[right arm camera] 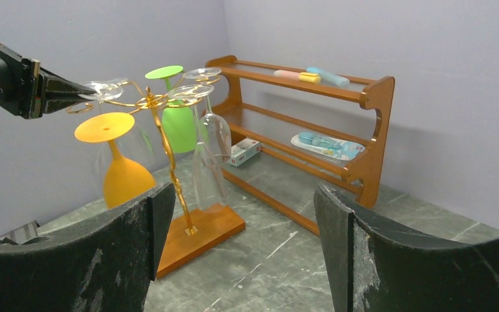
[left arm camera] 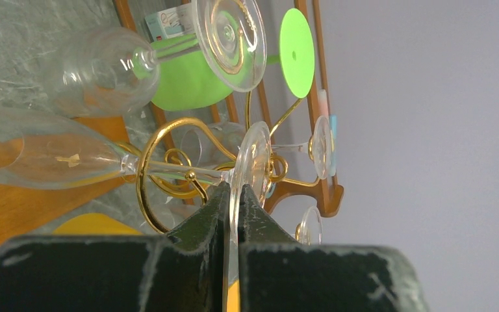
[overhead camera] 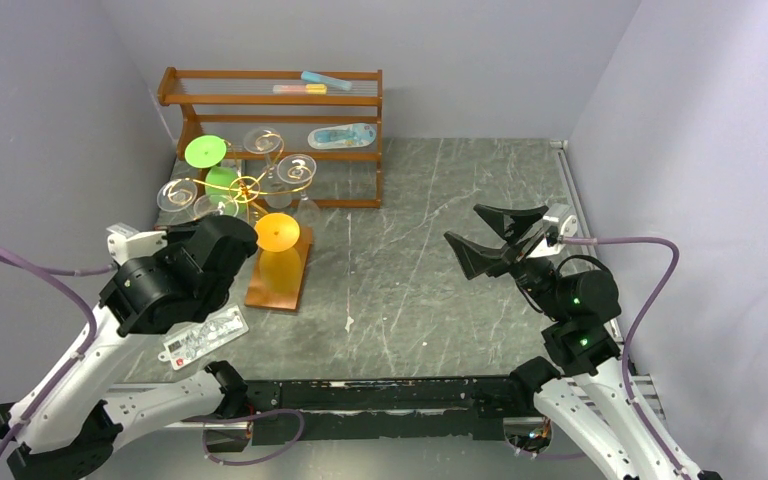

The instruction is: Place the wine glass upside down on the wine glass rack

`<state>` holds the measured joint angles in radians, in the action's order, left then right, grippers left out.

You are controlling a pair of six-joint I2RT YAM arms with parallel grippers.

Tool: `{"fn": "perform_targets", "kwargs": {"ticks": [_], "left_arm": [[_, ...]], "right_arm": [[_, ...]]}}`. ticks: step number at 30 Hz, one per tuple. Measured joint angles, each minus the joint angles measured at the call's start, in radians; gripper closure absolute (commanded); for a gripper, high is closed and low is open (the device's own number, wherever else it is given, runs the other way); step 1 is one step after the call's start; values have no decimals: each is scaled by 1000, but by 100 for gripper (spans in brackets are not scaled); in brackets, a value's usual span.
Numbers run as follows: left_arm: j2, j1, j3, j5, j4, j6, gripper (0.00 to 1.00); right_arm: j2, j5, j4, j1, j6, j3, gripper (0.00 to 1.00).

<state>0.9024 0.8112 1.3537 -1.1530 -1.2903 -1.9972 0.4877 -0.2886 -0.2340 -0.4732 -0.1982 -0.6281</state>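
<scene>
Cannot read the print on the white card [overhead camera: 203,338] by the left arm [overhead camera: 160,290]. Cannot see the wine glass [left arm camera: 52,162] rim, cut off at the left wrist view's left edge, nor, from above, the left gripper [left arm camera: 234,195] fingertips.

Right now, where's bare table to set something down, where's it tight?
Free: table between the wine glass rack and the right gripper, right of the wooden shelf. Crowded: around the rack, where the left gripper pinches the wine glass.
</scene>
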Motion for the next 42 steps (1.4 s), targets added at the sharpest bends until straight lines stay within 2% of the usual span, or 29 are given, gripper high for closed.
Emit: {"fn": "perform_targets", "kwargs": {"ticks": [22, 31, 42], "left_arm": [[-49, 0, 13, -43, -87, -65, 95], [-114, 0, -3, -23, -37, -11, 95], [-170, 0, -48, 69, 80, 119, 95]], "right_arm": [[-3, -14, 0, 0, -1, 0, 18], [13, -18, -8, 0, -7, 0, 18], [14, -18, -9, 0, -8, 0, 18]]}}
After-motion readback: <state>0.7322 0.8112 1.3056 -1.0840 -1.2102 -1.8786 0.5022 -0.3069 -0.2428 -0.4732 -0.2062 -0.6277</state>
